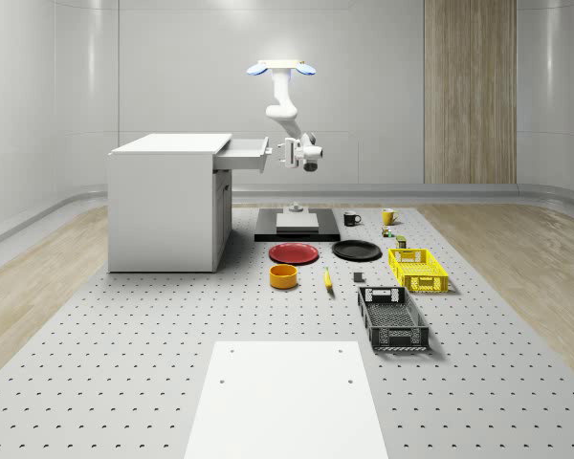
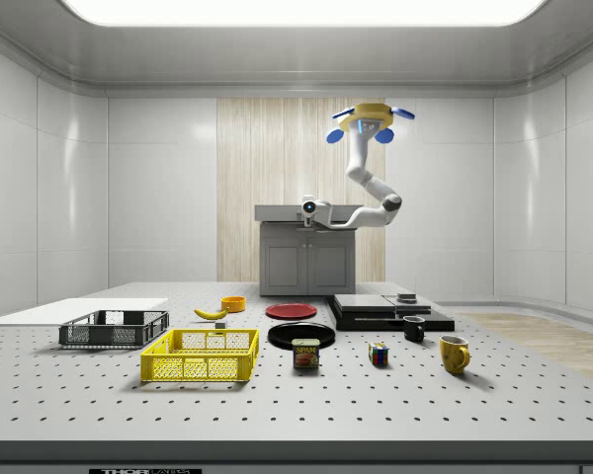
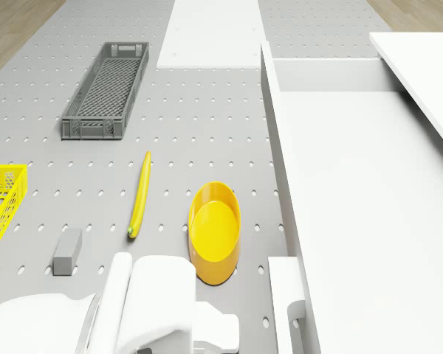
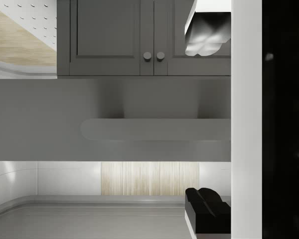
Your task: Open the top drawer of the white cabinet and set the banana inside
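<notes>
Readable writing: the tin on the table front in the side view carries the word "SPAM" on a yellow and blue label. The only other lettering that can be made out is "THORLABS", at the bottom of the side view.

Drone hovers high, above the black platform and just off the open end of the top drawer. Arm hangs down in an S-bend, wrist turned level toward the white cabinet.

Claw sits at the drawer front, at handle height. In the wrist view two finger pads stand either side of the white drawer front edge, spread wider than that panel; they do not press on it.

Drawer is pulled out past the cabinet face, its inside bare and white in the drone view.

Banana lies flat on the pegboard table, well below the claw and farther out from the cabinet, untouched. Orange bowl is just beside it on the cabinet side. Below the claw, in front of the platform, lie the red plate and black plate.

Yellow crate and grey crate stand farther from the claw than the banana, away from the cabinet. Open air surrounds the arm on the side away from the cabinet.
</notes>
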Available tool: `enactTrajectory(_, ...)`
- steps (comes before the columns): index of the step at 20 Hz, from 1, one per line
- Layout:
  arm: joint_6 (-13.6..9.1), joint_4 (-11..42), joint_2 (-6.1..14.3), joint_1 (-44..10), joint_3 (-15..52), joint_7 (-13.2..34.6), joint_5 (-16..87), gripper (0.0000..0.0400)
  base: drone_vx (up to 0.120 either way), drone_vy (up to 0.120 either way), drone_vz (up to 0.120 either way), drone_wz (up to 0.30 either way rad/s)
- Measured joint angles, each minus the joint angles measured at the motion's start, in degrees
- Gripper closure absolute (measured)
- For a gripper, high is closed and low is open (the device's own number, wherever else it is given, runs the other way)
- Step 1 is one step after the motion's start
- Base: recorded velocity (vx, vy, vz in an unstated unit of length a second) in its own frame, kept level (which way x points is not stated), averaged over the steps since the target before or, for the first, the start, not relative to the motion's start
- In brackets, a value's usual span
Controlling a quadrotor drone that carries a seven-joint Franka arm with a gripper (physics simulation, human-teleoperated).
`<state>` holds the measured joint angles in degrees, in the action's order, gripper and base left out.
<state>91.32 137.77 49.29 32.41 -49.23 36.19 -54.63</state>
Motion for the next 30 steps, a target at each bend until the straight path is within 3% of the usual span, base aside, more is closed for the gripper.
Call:
enactTrajectory(10,1.84,0.22,2.53,2.52,-1.65,1.31,1.24,0.0,0.12,0.12,0.0,0.0)
enactTrajectory(11,2.08,2.33,4.52,3.94,-4.36,-0.05,-3.39,0.0,0.12,0.12,0.0,0.0)
enactTrajectory(14,3.2,11.89,10.81,11.66,-13.97,-11.79,-21.46,0.0,0.12,0.12,0.0,0.0)
enactTrajectory(17,0.59,17.48,16.19,20.24,-21.58,-22.89,-33.8,0.0,0.12,0.12,0.0,0.0)
enactTrajectory(20,-2.94,20.02,20.38,27.41,-26.58,-30.86,-40.36,0.0,0.12,0.12,0.0,0.0)
enactTrajectory(25,-6.81,21.36,25.0,34.69,-30.7,-38.12,-44.52,0.0,0.12,0.12,0.0,0.0)
enactTrajectory(30,-8.06,21.64,27.76,38.03,-32.3,-41.26,-45.54,0.0,0.12,0.12,0.0,0.0)
